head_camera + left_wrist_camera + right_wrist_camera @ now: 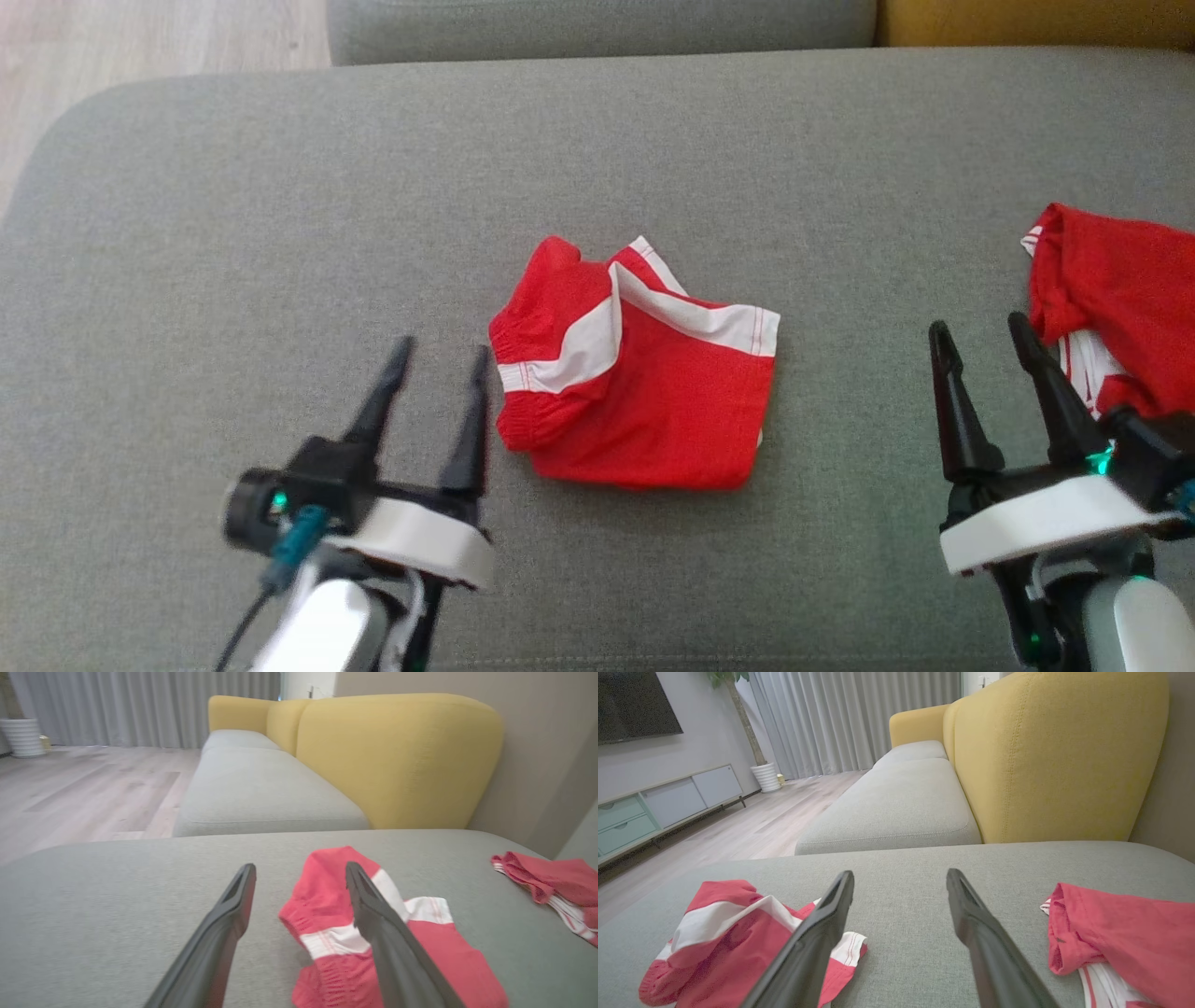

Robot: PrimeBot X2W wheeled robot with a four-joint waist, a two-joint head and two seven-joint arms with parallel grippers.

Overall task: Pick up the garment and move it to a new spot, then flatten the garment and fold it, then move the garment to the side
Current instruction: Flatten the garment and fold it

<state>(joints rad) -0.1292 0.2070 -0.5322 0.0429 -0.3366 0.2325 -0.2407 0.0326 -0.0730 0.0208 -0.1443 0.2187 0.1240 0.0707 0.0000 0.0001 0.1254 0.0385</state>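
A red garment with white bands [635, 373] lies bunched and partly folded on the middle of the grey sofa cushion [280, 205]. In the left wrist view this garment [336, 924] sits just past and right of the fingers. My left gripper [439, 359] hovers open just left of it, with nothing between its fingers. My right gripper [980, 338] is open too, well to the right of that garment. In the right wrist view the garment [728, 942] lies at the lower left, partly behind the left finger.
A second red and white garment [1116, 299] lies at the cushion's right edge, just right of my right gripper; the right wrist view has it [1120, 938] at the lower right. A yellow backrest [1055, 756] stands behind. Wood floor [84, 788] lies off the cushion's left.
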